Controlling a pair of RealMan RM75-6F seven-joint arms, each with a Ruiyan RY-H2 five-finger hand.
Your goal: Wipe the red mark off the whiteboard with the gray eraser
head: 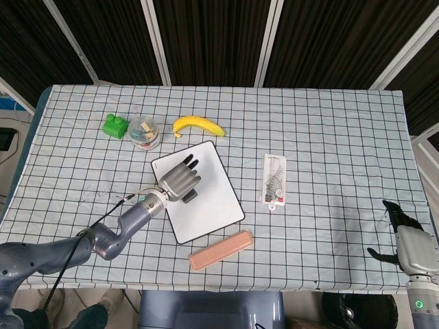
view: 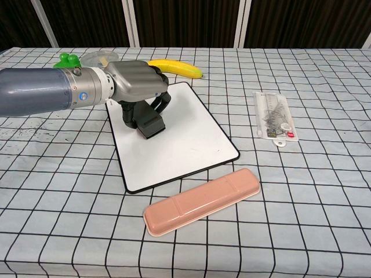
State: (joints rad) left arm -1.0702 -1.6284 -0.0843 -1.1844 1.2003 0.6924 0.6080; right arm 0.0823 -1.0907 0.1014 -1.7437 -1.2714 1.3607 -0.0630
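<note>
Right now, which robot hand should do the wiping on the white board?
The left hand. Its fingers already hold the gray block eraser down on the white rectangular whiteboard. The right hand sits far off by the table's near right corner, holding nothing. I can't see any red mark.

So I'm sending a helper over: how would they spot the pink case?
Find the whiteboard mid-table. Just off its near edge lies the pink case, a long, flat, rounded bar. Nothing else there is pink; the clear packet sits apart, right of the board.

Checked tablecloth carries whiteboard, banana, pink case, green block, packet.
</note>
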